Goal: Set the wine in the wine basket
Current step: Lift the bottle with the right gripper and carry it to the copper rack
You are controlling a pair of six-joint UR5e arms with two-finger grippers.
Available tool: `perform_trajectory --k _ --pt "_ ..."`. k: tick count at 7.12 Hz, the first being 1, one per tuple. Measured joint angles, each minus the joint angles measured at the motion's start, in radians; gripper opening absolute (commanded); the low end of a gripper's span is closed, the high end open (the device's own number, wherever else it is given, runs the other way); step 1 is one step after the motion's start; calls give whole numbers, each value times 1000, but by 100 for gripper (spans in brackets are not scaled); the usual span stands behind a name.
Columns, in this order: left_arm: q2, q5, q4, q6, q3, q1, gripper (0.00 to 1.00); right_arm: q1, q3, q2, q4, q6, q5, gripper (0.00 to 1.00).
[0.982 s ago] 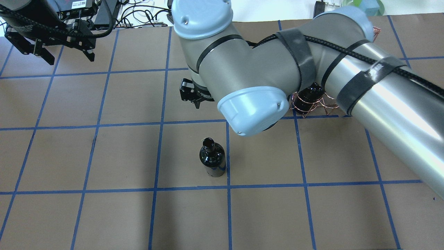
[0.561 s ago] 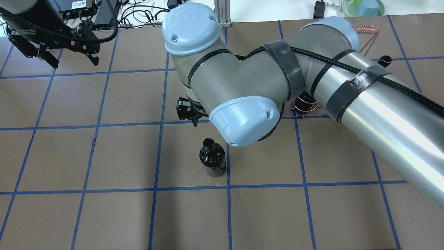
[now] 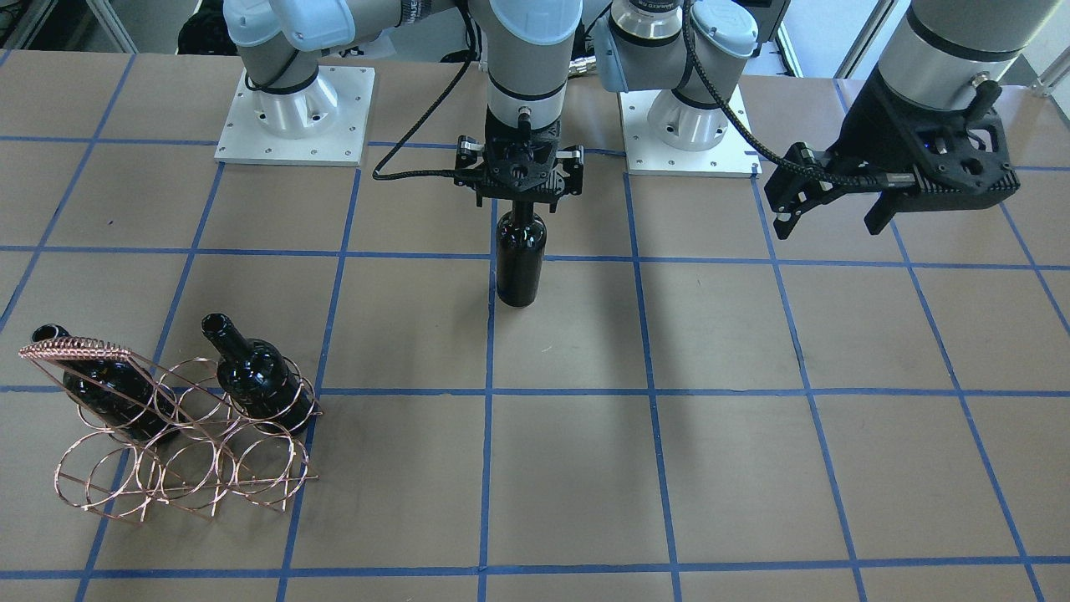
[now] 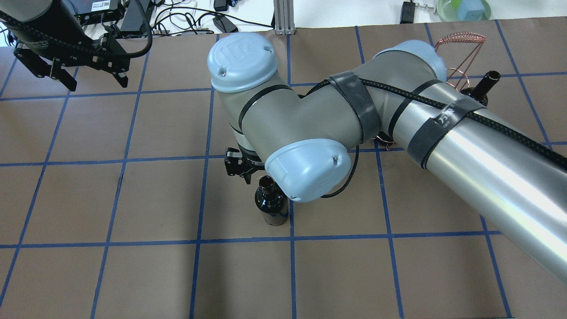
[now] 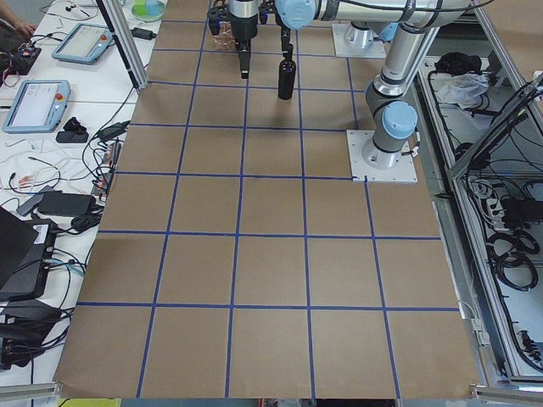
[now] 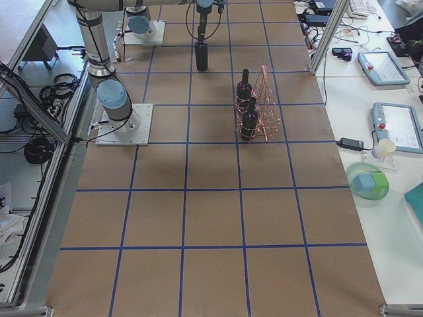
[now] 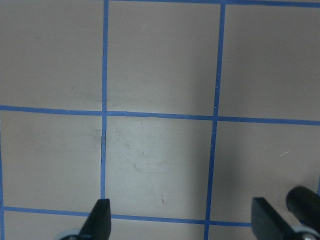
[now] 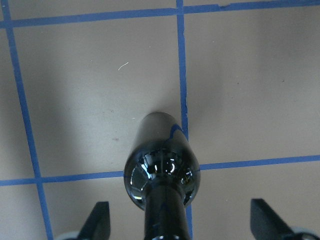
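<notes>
A near-black wine bottle stands upright on the brown table; it also shows in the overhead view. My right gripper is open right above it. In the right wrist view the bottle rises between the two spread fingertips, which do not touch it. The copper wire wine basket stands apart at the table's far side, with two bottles lying in its upper loops. My left gripper is open and empty, off to the side above the table.
The basket's coil-wrapped handle and one bottle neck show past my right arm in the overhead view. Cables and devices lie beyond the table's far edge. Blue tape lines grid the table.
My right arm has shifted a little and come lower, bringing its open gripper over the standing bottle. My left gripper has shifted slightly and stays open.
</notes>
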Motion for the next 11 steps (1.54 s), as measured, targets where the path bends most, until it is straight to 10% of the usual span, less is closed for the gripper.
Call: perform_trajectory --k 1,2,8,11 --pt "3 -1 -1 0 -4 0 100 1 1 2 0 -2 2 17" --pt "7 -1 -2 0 -9 0 100 2 1 3 2 -7 3 2" --pt "19 -2 -4 -11 -28 -38 100 -38 -32 -25 15 -29 6 0" --pt "32 -4 -15 -15 -30 -62 100 -300 -64 -173 218 -341 35 0"
